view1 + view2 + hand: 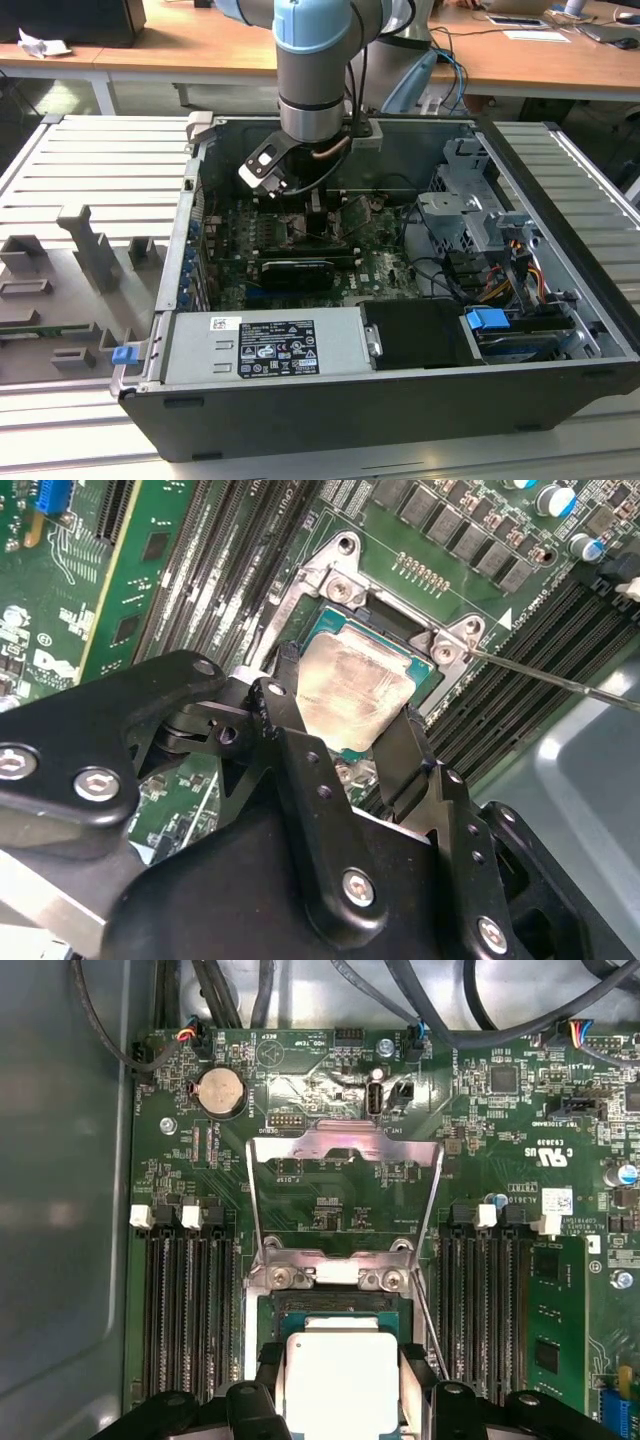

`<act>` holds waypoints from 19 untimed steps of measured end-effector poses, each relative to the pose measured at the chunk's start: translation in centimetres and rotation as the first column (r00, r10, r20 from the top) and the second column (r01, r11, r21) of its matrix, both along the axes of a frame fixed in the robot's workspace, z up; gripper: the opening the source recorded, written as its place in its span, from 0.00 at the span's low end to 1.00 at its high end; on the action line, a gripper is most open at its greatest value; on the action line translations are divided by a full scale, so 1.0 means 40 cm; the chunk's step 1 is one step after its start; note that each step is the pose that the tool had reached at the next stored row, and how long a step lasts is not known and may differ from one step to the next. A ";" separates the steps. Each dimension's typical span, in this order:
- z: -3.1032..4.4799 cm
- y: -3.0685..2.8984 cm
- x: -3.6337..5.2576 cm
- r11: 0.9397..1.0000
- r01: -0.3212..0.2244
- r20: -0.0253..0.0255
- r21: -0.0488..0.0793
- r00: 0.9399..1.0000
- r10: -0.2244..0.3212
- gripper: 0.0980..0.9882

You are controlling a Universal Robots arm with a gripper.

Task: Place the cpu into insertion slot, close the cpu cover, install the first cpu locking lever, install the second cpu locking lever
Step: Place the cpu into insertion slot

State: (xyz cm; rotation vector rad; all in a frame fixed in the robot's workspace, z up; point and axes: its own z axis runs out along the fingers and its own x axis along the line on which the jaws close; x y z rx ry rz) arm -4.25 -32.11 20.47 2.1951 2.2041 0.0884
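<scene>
In the open black metal computer case, over the green circuit board, the black two-fingered gripper, near the raised silvery cover frame and at the square black socket, clamped the small silver-grey square chip; seating unclear, closing and latching remained.

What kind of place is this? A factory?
Likely a lab or workshop: an open computer case on a slatted metal bench, a robot arm holding a cpu inside it, and wooden desks behind.
</scene>
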 end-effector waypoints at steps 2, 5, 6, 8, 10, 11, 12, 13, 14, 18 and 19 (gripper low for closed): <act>-0.003 0.002 0.006 1.000 0.000 -0.004 0.001 1.000 0.000 0.50; -0.014 0.009 0.009 1.000 0.010 -0.007 0.001 1.000 -0.010 0.50; -0.014 0.009 0.009 1.000 0.010 -0.008 0.001 1.000 -0.010 0.50; -0.015 0.009 0.009 1.000 0.010 -0.007 0.001 1.000 -0.010 0.50; -0.015 0.009 0.009 1.000 0.010 -0.007 0.001 1.000 -0.010 0.50; -0.015 0.009 0.010 1.000 0.011 -0.007 0.001 1.000 -0.011 0.50; -0.015 0.009 0.010 1.000 0.011 -0.007 0.001 1.000 -0.011 0.50; -0.015 0.009 0.010 1.000 0.011 -0.007 0.002 1.000 -0.011 0.50; -0.015 0.009 0.010 1.000 0.011 -0.007 0.001 1.000 -0.011 0.50; -0.012 0.009 0.010 1.000 0.011 -0.007 0.001 1.000 -0.011 0.50; -0.012 0.009 0.010 1.000 0.011 -0.007 0.002 1.000 -0.011 0.50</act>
